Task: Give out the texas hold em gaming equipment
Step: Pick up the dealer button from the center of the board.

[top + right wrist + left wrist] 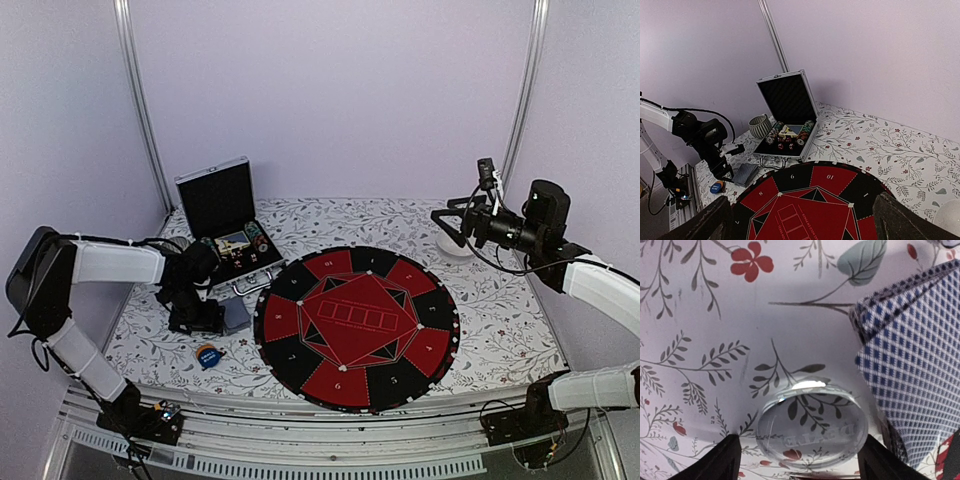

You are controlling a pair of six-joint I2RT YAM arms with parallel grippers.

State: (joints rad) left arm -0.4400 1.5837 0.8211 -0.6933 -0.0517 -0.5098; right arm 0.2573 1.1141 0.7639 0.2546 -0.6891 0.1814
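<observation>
We're seeing the left pincer hanging low over the tabletop, just left of the mat. In the wrist view its jaws are standing apart, w/ a clear round dealer button lying between the fingers. A gap is showing on one side, and we can't tell if the other finger is touching it. The card deck, blue-checked backs up & top cards a bit askew, is sitting just beside that button. Nearer the arm bases, a blue button is lying partly on top of an orange one on the tabletop, apart from the deck. The chips are sitting in rows inside the open case, which is standing behind the left pincer w/ its lid up. A grey ribbed cup is sitting just beside it. The right pincer is hovering high over the far right of the tabletop, jaws spread wide & holding nothing, w/ its camera looking across the mat toward the case.
</observation>
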